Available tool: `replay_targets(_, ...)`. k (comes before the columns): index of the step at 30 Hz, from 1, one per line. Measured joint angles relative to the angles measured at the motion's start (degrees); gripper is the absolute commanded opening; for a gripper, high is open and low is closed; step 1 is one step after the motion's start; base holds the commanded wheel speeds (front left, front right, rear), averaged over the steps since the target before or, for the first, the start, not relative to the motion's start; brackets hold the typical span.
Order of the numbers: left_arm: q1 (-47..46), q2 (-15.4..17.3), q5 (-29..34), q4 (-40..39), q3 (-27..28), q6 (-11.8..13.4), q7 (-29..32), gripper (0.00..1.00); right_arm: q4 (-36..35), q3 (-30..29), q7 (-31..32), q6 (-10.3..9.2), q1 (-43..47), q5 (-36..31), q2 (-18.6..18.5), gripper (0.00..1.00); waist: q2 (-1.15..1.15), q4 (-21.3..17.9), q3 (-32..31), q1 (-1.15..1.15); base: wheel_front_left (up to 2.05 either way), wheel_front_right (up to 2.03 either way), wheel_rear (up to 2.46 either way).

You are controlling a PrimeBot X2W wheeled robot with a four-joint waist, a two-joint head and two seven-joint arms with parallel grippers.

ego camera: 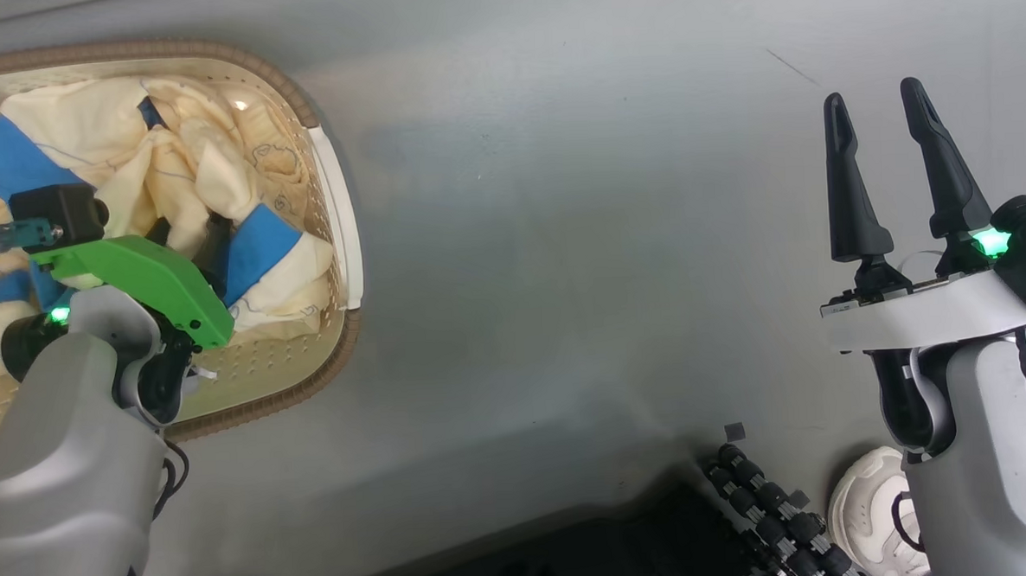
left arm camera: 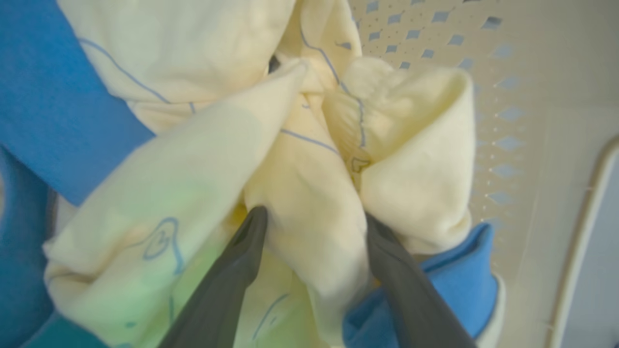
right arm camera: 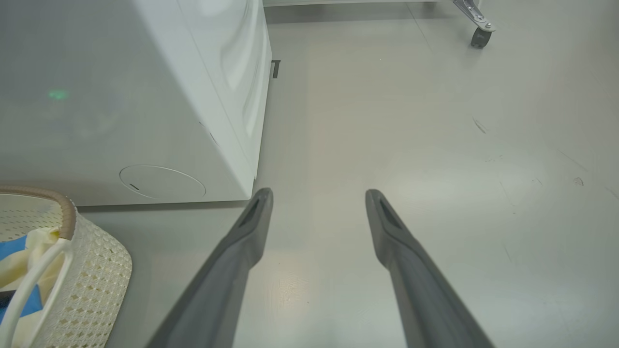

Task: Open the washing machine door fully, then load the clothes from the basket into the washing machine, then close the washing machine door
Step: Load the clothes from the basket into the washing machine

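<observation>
The cream basket (ego camera: 336,200) with a brown rim stands on the floor at the upper left of the head view, and its perforated wall (right arm camera: 92,270) shows in the right wrist view. Cream-yellow clothes (ego camera: 81,116) with blue bands fill it. My left gripper (ego camera: 189,237) reaches down into the pile. Its jaws are open, and its fingers (left arm camera: 242,261) straddle a raised fold of the clothes (left arm camera: 309,203). My right gripper (ego camera: 873,95) hangs open over bare floor, nothing between its fingers (right arm camera: 232,256). The white washing machine (right arm camera: 145,96) stands behind the basket. Its door is out of view.
Grey floor (ego camera: 580,233) stretches between the basket and my right arm. A white shoe (ego camera: 869,506) and my dark base (ego camera: 577,562) lie at the bottom edge. A caster wheel (right arm camera: 479,36) stands far off beyond the washer.
</observation>
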Motion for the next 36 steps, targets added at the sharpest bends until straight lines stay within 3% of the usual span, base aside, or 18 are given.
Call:
replay_targets(6,-2.12,-0.03,0.52,1.89,-1.29,0.00,-1.19,1.00,-0.43,-0.45,0.00,0.00,-0.04,0.01,0.01,1.00,0.00,0.06,1.75,-0.01,0.00,0.00,0.00)
replay_targets(7,-2.20,-0.03,0.94,2.34,-1.57,0.00,-1.81,0.82,-0.43,-0.46,0.00,0.00,-0.08,0.02,0.01,1.00,0.00,0.09,1.95,0.00,0.00,0.00,0.00)
replay_targets(8,-2.20,-0.03,1.40,3.02,-1.71,0.00,-2.21,0.82,-0.43,-0.46,0.00,0.00,-0.12,0.02,0.02,1.00,0.00,0.13,2.09,-0.01,0.00,0.00,0.00)
replay_targets(10,-2.21,-0.01,2.36,3.79,-2.24,0.00,-3.26,0.04,-0.43,-0.52,0.00,0.00,-0.26,0.03,0.03,1.00,0.00,0.19,2.22,-0.01,0.00,0.00,0.00)
replay_targets(11,-2.26,-0.02,2.53,4.01,-2.42,0.00,-3.82,0.00,-0.43,-0.63,0.00,0.00,-0.39,0.04,0.03,1.00,0.00,0.22,2.25,0.00,0.00,0.00,0.00)
replay_targets(23,-1.70,-4.02,0.42,6.24,-2.75,0.00,-13.89,0.00,0.99,-2.44,0.00,0.00,-1.13,0.11,0.02,1.00,0.00,1.68,-0.64,0.00,0.00,0.00,0.00)
replay_targets(32,3.32,-5.76,-2.48,4.98,-4.20,0.00,-22.28,0.00,3.22,-3.56,0.00,0.00,-1.02,0.27,-0.24,1.00,0.00,4.02,-6.17,-0.01,0.00,0.00,0.00)
replay_targets(36,5.15,-6.27,-3.04,4.00,-5.04,0.00,-22.99,0.00,3.89,-4.19,0.00,0.00,-0.60,0.47,-0.38,1.00,0.00,5.25,-9.14,-0.01,0.00,0.00,0.00)
